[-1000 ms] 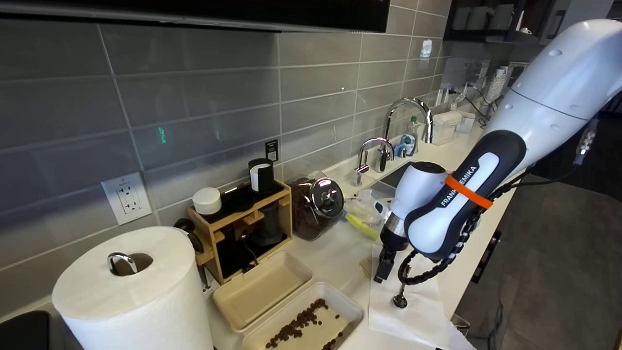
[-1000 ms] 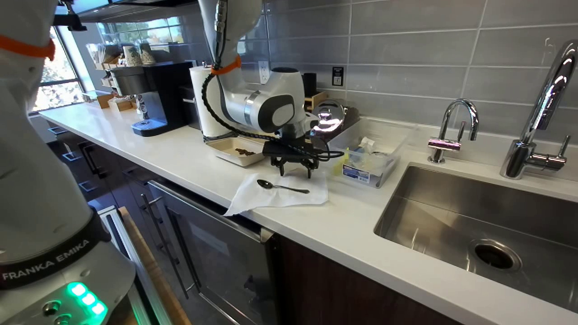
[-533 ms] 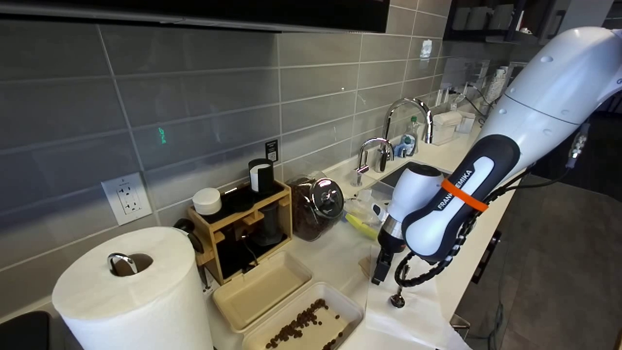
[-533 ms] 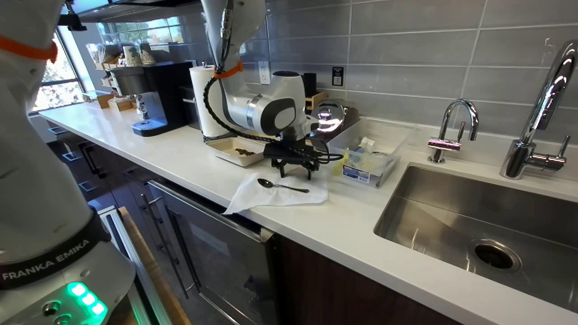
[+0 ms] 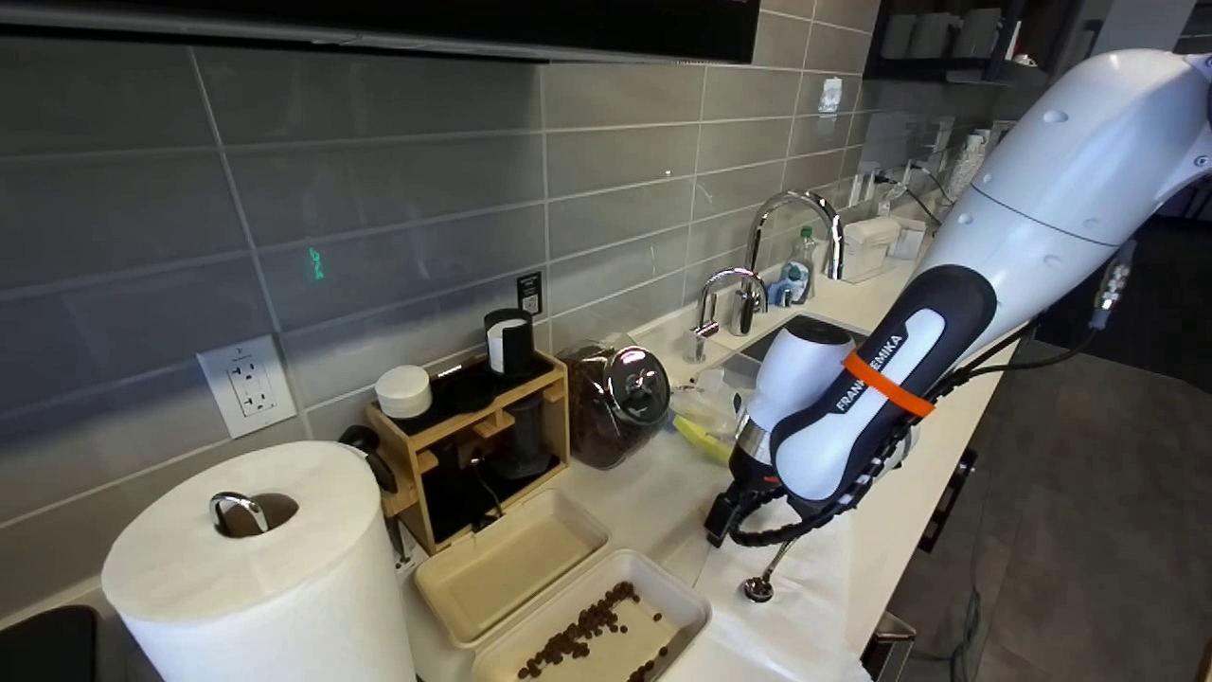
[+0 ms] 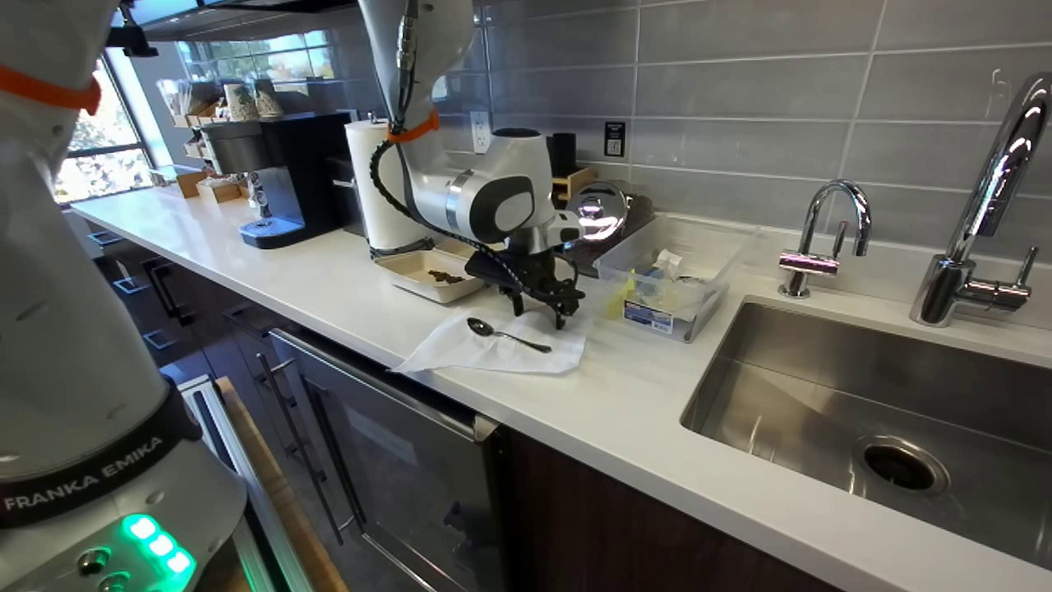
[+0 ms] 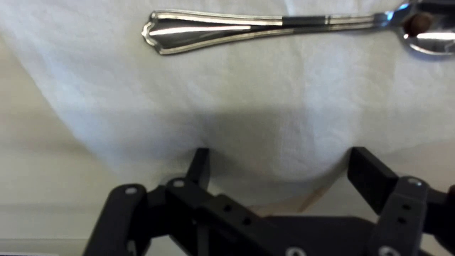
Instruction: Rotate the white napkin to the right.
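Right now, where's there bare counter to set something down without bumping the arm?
Bare counter shows between the napkin and the sink, and between the coffee maker and the takeout box, in front of the paper towels. It's crowded at the gripper: box on one side, plastic bin on the other, napkin beneath, spoon close by.

White napkin (image 7: 256, 90): matt, softly creased; cloth or paper, cannot tell. Spoon (image 7: 220, 29): polished metal, mirror-bright. Counter (image 6: 641, 411): smooth, faint sheen. Sink (image 6: 822, 370): satin metal. Small tap (image 6: 809, 261): glossy metal. Wall tiles (image 6: 740, 90): smooth, glossy. Rack (image 5: 561, 417): wood. Towel roll (image 5: 265, 606): matt paper. Bin (image 6: 709, 298): clear plastic. Jar lid (image 5: 640, 385): reflective metal.
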